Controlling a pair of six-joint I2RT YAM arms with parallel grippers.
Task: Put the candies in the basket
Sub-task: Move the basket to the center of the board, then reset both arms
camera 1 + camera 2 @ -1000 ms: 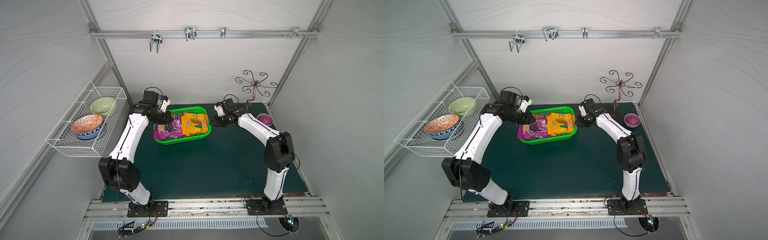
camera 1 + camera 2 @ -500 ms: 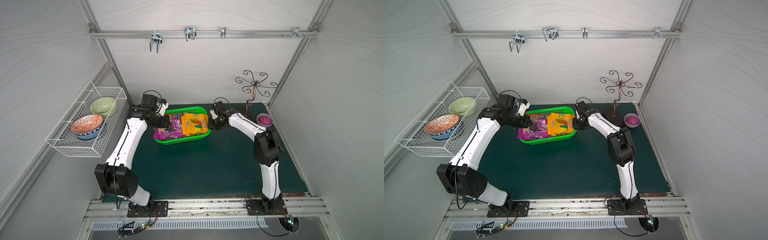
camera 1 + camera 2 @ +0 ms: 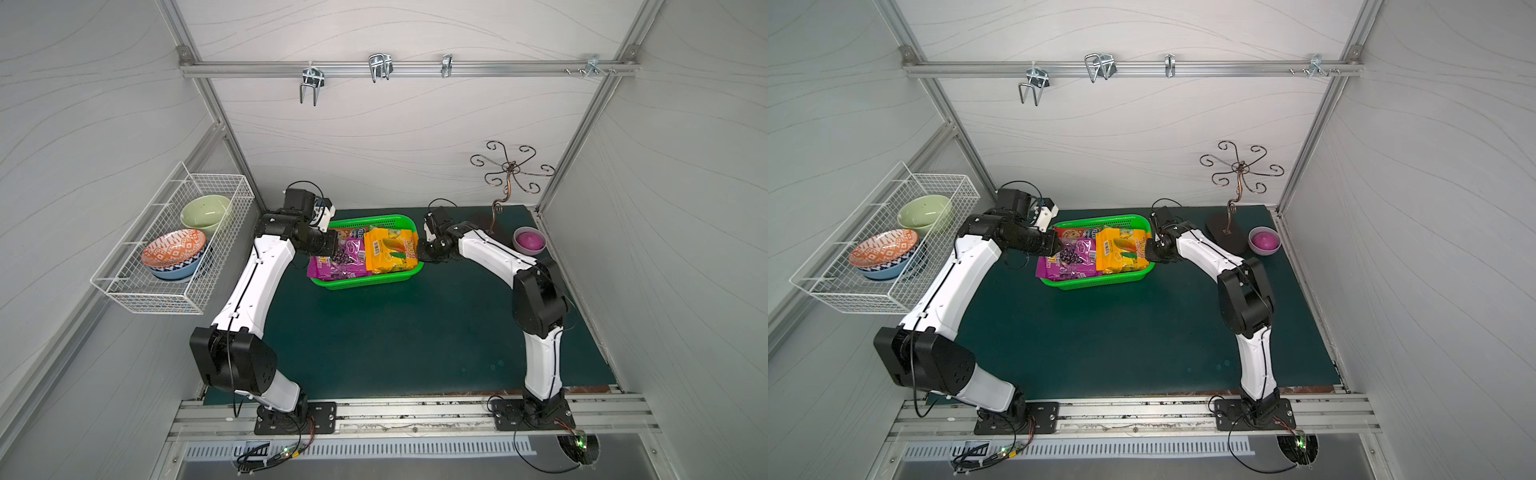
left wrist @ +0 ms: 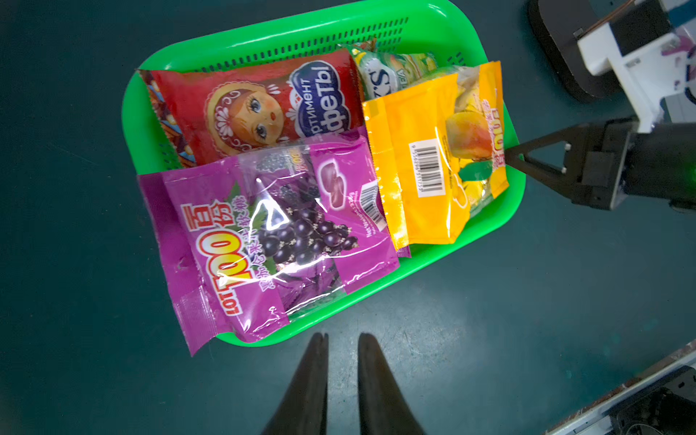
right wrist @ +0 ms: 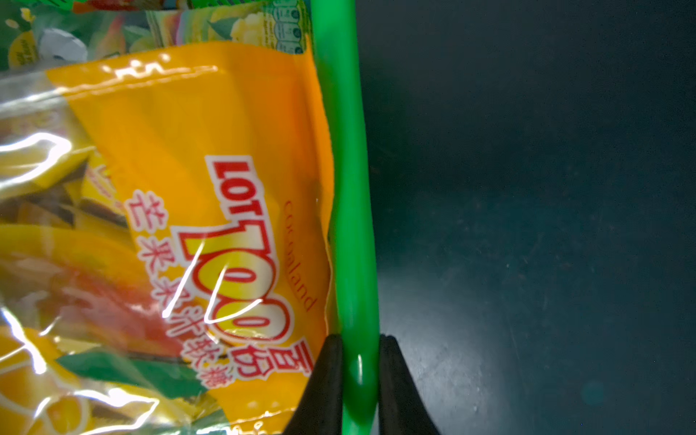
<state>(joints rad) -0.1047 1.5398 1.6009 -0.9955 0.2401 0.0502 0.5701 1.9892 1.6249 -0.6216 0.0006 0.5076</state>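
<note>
The green basket [image 3: 365, 284] [image 3: 1100, 284] [image 4: 263, 37] sits at the back of the mat and holds the candies. A purple grape bag [image 3: 340, 259] [image 4: 271, 233] overhangs the basket's rim. Beside it lies a yellow-orange bag [image 3: 390, 251] [image 4: 414, 169] [image 5: 188, 169], with a red bag [image 4: 256, 109] and a small green-yellow bag [image 4: 388, 67] behind. My right gripper [image 3: 424, 253] [image 5: 360, 339] is shut on the basket's right rim [image 5: 350, 188]. My left gripper [image 3: 326, 249] [image 4: 343, 339] hangs above the basket's left part, its jaws slightly open with only mat between them.
A white wire basket [image 3: 158, 297] with bowls hangs on the left wall. A small purple bowl [image 3: 529, 240] and a metal tree stand [image 3: 509, 178] stand at the back right. Hooks hang from the rail [image 3: 374, 68] overhead.
My right arm swung left to the basket's right side and its jaws closed on the rim. My left gripper drew back slightly to the left, still over the basket's left part.
</note>
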